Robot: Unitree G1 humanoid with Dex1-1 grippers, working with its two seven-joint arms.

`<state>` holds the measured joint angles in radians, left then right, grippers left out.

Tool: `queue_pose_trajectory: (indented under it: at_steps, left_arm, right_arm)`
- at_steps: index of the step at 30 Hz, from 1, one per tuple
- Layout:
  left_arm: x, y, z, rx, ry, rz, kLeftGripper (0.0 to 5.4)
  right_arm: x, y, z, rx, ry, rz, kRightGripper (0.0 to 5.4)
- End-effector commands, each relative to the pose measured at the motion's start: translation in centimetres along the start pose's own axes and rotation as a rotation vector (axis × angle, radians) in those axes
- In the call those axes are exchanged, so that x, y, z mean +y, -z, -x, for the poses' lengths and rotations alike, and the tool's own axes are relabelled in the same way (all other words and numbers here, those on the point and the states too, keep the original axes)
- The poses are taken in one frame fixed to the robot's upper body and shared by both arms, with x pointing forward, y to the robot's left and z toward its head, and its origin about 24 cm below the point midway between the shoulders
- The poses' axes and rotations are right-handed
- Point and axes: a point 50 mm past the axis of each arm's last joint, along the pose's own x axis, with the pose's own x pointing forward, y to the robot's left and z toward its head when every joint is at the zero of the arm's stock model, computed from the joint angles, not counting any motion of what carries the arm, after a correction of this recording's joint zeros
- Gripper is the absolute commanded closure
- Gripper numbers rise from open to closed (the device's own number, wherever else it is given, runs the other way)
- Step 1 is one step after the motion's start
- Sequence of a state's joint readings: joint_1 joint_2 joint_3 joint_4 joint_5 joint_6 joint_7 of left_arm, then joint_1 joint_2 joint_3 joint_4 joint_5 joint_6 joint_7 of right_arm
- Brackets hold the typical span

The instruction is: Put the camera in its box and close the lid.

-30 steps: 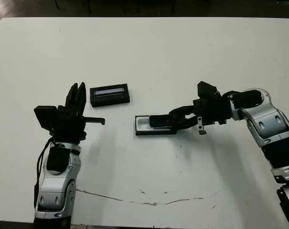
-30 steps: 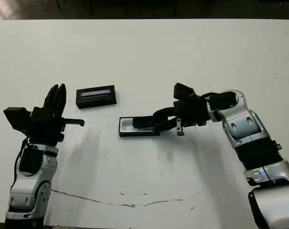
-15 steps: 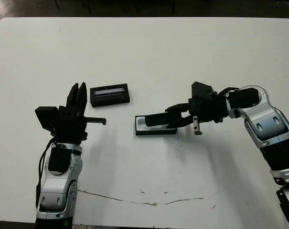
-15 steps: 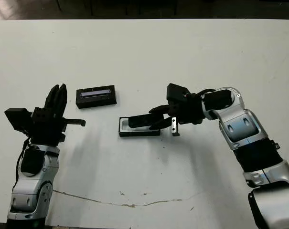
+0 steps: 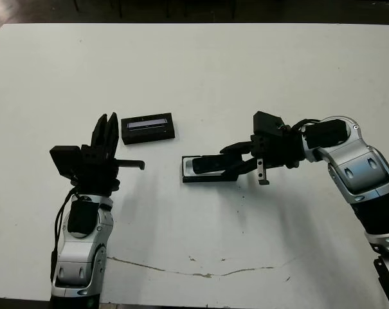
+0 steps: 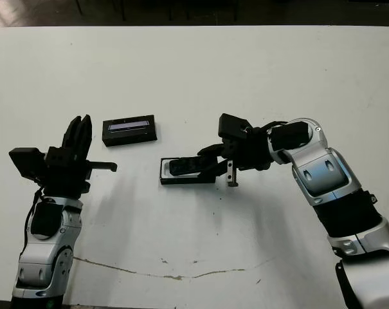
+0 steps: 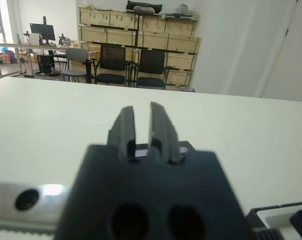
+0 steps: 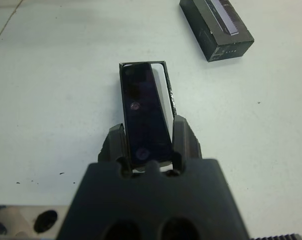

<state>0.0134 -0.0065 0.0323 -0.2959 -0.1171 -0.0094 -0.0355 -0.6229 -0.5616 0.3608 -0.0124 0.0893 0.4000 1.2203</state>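
My right claw [image 8: 148, 142] is pinching the camera [image 8: 143, 117] by its near end, holding it right over the box [image 5: 207, 169] mid-desk, with its far end dipping into the white lining. The lid [image 5: 148, 127] sits off to the far left of the box (stripe up). My left claw [image 5: 105, 134] hangs just left of the lid, fingers [image 7: 125, 131] nearly pressed together, holding nothing.

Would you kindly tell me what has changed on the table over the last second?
The right hand has carried the camera leftward, farther along over the box, still gripping it. The lid, the box and the left hand stayed put.
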Motion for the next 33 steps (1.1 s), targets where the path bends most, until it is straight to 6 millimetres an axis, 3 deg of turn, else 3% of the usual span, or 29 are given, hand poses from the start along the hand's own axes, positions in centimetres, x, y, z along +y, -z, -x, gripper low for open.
queue_pose_trajectory:
  at_steps: [1,33]
  left_arm:
    - [0.1,1.0,0.6,0.050,-0.013,0.000,5.40]
    - [0.0,1.0,0.6,0.045,-0.017,-0.014,5.40]
  right_arm:
    - [0.2,0.4,-0.1,0.030,0.000,-0.002,5.20]
    - [-0.8,-0.1,-0.6,0.121,-0.021,-0.006,5.21]
